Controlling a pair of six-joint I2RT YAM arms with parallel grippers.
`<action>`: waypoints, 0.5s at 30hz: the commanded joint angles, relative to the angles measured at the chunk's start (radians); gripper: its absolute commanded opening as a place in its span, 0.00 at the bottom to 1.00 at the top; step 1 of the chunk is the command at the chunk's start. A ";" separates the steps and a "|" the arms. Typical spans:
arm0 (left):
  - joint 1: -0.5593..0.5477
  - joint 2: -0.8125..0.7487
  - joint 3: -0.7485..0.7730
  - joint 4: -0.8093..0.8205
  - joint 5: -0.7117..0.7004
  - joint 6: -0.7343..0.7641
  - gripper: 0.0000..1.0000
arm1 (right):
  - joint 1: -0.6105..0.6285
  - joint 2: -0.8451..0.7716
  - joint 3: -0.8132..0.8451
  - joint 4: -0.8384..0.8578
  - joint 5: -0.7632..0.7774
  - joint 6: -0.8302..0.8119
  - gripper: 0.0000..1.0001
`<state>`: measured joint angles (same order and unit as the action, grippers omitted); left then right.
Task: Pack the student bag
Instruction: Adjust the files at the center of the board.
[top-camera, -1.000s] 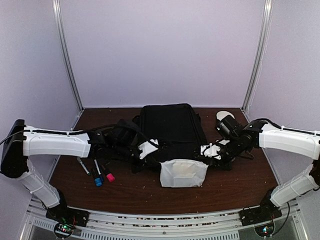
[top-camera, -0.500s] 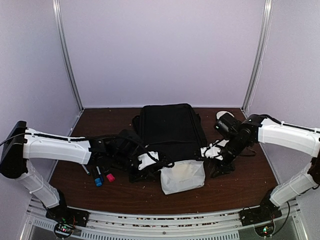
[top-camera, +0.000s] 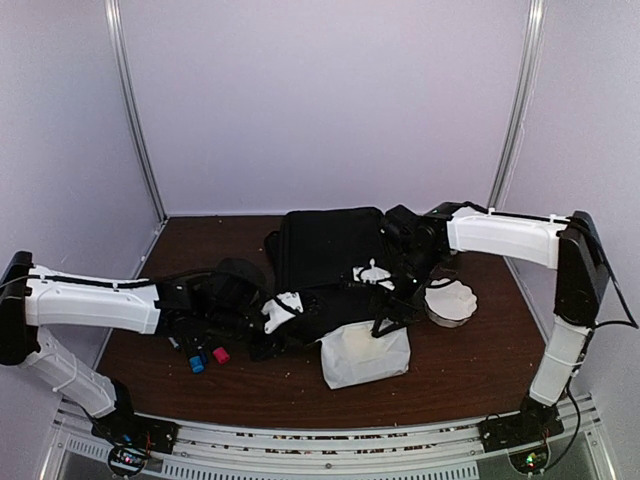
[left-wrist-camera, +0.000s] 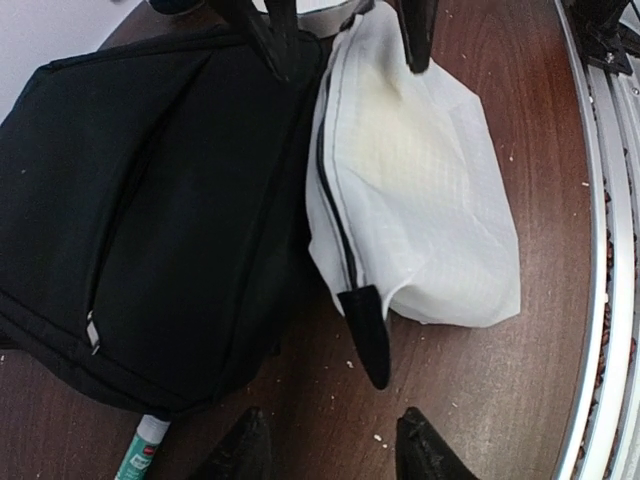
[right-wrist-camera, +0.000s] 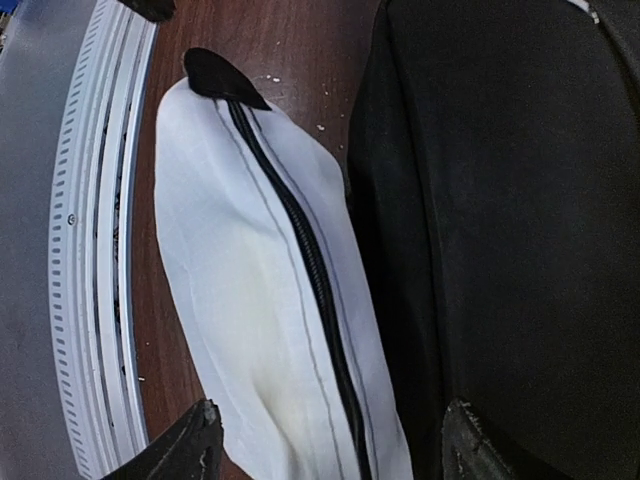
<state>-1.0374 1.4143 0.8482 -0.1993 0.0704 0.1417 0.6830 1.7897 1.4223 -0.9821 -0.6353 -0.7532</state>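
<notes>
Student bag (top-camera: 335, 250) lies flat, white pouch (top-camera: 365, 355) touching it

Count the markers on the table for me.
4, all by the left arm: a blue-capped marker, a red-capped marker right of it, and two more markers half under the arm. More may hide beneath the arm or the student bag.

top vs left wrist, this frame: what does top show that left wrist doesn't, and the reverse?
Top only: left arm and most of right arm, the markers' red cap and blue cap left of the bag, and a white round thing to its right.
Left wrist only: the pouch with its black zip and tab; left gripper, jaws apart, nothing between.
Both: bag and pouch side by side on the brown table.
</notes>
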 joint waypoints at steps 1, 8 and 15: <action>0.045 -0.099 -0.035 0.084 -0.046 -0.091 0.47 | 0.000 0.106 0.081 -0.093 -0.096 -0.012 0.76; 0.090 -0.141 -0.065 0.122 -0.060 -0.135 0.48 | 0.015 0.157 0.113 -0.189 -0.142 -0.096 0.53; 0.115 -0.096 -0.038 0.150 -0.069 -0.157 0.48 | 0.024 0.017 0.023 -0.095 -0.097 -0.031 0.08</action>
<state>-0.9382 1.2907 0.7959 -0.1165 0.0158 0.0154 0.6991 1.9224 1.4868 -1.1118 -0.7433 -0.8215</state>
